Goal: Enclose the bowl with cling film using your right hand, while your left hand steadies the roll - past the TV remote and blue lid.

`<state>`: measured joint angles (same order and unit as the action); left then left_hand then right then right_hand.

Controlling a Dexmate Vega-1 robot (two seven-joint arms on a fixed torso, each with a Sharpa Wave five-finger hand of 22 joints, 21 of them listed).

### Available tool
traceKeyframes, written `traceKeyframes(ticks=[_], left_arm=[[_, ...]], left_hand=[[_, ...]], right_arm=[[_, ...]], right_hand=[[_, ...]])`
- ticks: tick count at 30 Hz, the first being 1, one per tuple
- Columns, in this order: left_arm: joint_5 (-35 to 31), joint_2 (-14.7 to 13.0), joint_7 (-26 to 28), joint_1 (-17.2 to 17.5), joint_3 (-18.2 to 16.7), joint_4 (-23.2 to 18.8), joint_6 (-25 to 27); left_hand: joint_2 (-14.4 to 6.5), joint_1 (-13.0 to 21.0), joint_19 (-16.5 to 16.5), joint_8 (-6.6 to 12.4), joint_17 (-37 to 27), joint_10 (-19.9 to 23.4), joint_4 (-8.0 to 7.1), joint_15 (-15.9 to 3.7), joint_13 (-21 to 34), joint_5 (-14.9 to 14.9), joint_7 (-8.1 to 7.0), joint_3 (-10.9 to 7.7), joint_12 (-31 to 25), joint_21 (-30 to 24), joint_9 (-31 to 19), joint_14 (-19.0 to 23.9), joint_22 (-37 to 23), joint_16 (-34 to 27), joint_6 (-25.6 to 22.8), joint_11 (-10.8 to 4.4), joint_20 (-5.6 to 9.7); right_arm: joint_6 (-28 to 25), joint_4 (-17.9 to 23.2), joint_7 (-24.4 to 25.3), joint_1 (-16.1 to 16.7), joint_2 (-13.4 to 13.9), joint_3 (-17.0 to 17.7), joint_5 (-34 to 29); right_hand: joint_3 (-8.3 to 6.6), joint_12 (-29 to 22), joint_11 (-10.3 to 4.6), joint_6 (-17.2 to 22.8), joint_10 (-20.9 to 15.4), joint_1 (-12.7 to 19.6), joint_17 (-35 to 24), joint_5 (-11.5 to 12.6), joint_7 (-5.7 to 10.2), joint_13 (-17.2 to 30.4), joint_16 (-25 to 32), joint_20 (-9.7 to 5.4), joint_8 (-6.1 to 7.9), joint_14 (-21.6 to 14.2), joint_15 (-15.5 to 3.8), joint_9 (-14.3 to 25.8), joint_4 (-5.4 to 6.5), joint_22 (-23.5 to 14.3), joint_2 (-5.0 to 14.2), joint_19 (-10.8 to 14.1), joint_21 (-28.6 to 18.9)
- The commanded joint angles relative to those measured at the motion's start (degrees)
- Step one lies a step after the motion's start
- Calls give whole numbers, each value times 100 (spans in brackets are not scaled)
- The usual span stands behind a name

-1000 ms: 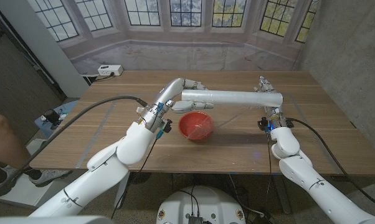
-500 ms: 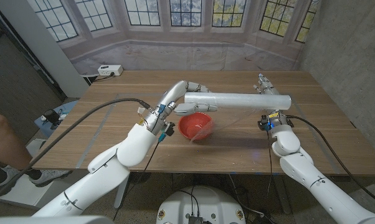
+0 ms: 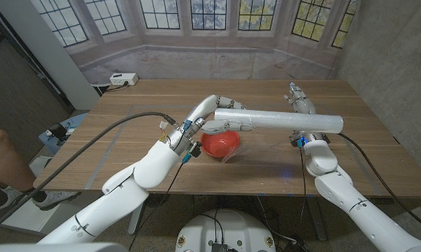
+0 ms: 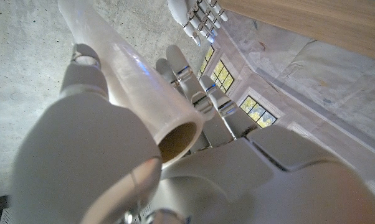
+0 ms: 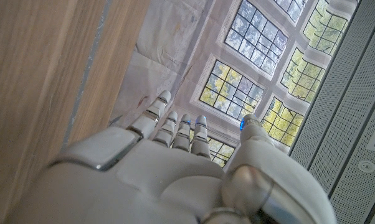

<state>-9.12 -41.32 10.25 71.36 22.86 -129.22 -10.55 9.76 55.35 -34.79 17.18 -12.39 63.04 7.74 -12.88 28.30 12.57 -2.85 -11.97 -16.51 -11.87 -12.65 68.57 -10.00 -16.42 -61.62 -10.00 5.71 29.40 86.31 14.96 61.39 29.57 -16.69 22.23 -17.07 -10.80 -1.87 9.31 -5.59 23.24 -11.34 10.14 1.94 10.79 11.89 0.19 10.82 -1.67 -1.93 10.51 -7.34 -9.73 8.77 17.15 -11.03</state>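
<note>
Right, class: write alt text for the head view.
The left hand grips one end of a long white cling film roll, held above a red bowl on the wooden table. The right hand stands behind the roll.

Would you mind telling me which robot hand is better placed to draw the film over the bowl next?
The right robot hand: it is open beside the roll, while the left robot hand grips the roll's end above the red bowl.

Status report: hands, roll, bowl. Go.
Left hand grips cling film roll, held above the table. Right hand open, upright behind roll, contact unclear. Red bowl partly covered under roll's left end. No remote, no lid seen.
</note>
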Motion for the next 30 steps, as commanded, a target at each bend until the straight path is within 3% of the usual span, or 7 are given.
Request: traceKeyframes(ticks=[1,9,19,30], left_arm=[[258,-100,-182,82,79,-91,-1],[260,-245,46,409,-246,-173,92],[383,-349,514,1235,-993,-331,287],[412,-275,575,1417,-1229,-243,178]], left_hand=[[-1403,1330,-26,26,-20,25,-20,34,32,36,46,-4,5,-13,-15,-1,-24,11,12,40,-53],[-1399,1300,-34,33,-23,39,-24,38,41,37,43,1,13,-15,-14,5,-24,12,0,30,-52],[-1409,1281,-37,32,-22,38,-21,34,51,44,54,-8,32,-14,-13,6,-24,21,8,38,-58],[-1413,1276,-34,36,-18,31,-8,32,66,51,54,-20,51,-12,-12,-4,-24,36,5,41,-62]], right_arm=[[-40,144,45,126,81,63,-42],[-87,192,23,131,110,59,-63],[-287,144,-77,-64,103,-71,-86],[-413,122,-105,-245,71,-217,-163]], right_hand=[[9,-19,-1,-6,10,64,-5,15,-21,10,20,13,17,-34,-245,22,12,-23,16,46,-19],[9,-20,-1,-6,9,65,-5,15,-19,10,20,15,17,-34,-246,22,12,-23,15,46,-19],[11,-15,3,-20,26,65,-6,15,-23,10,21,18,13,-35,-247,22,14,-23,15,45,-18],[11,-14,4,-30,36,64,-7,15,-20,11,21,17,11,-34,-248,22,16,-23,16,44,-17]])
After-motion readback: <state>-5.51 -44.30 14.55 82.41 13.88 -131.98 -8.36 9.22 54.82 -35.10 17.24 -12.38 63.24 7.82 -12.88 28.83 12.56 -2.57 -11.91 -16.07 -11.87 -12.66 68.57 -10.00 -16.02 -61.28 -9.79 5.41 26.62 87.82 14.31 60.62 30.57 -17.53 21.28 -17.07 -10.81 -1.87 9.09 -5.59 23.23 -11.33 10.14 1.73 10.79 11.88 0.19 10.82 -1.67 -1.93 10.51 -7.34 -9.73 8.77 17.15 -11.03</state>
